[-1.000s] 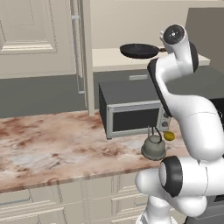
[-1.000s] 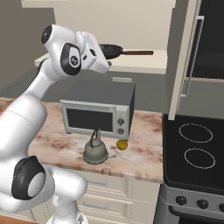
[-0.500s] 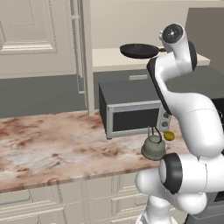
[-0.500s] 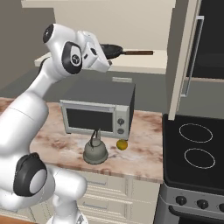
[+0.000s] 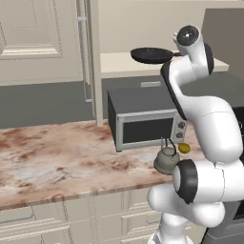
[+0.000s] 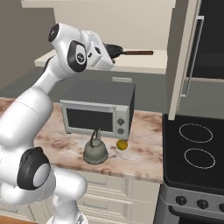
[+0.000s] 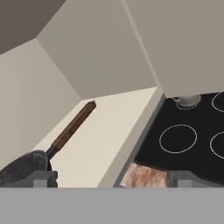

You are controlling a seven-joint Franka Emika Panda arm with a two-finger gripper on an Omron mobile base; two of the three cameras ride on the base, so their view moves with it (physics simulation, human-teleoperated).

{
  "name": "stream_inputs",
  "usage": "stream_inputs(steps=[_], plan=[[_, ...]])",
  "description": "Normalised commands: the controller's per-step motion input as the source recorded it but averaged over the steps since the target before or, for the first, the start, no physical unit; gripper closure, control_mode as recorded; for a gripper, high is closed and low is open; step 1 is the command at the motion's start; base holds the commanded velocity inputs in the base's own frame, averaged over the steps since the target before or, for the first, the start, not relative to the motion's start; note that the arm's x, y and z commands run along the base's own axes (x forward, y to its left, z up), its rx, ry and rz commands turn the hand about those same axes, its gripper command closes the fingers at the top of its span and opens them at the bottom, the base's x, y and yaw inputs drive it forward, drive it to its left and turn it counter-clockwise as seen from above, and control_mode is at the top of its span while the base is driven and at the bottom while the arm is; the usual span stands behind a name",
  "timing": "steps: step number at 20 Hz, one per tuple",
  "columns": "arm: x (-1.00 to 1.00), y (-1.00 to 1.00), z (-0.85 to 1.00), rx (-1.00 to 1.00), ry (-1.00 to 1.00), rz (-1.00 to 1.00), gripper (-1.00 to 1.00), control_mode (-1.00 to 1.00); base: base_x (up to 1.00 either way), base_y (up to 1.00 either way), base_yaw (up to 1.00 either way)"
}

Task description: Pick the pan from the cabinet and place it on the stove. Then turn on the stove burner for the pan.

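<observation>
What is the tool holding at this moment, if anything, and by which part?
Nothing is held. The tool is open, its tips spread wide near the pan, which lies on the cabinet shelf with its handle free.

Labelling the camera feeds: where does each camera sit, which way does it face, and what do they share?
Left base view: behind the arm on its left, facing the microwave, kettle and shelf; arm fills the right.
Right base view: behind on its right, facing the microwave and stove; arm rises at left.
Hand view: on the hand, looking along the shelf over the pan; open fingers at bottom.
Shared: the pan on the shelf shows in all three.
</observation>
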Motion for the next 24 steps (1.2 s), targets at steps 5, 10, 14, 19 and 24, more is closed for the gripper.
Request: stream_inputs(steps=[5,10,14,19,24], plan=[[0.33,-0.3,0.03,0.01,0.0,0.0,-1.0,-1.0,0.0,0.0,0.0],[0.36,-0.34,0.0,0.03,0.0,-0.01,-1.0,-1.0,0.0,0.0,0.0],[0.34,-0.26,0.0,0.02,0.0,-0.02,-1.0,-1.0,0.0,0.0,0.0],[0.12,-0.19,0.0,0.0,0.0,-0.01,-1.0,-1.0,0.0,0.0,0.0],[0.32,-0.09,0.0,0.0,0.05,0.0,-1.0,-1.0,0.0,0.0,0.0]])
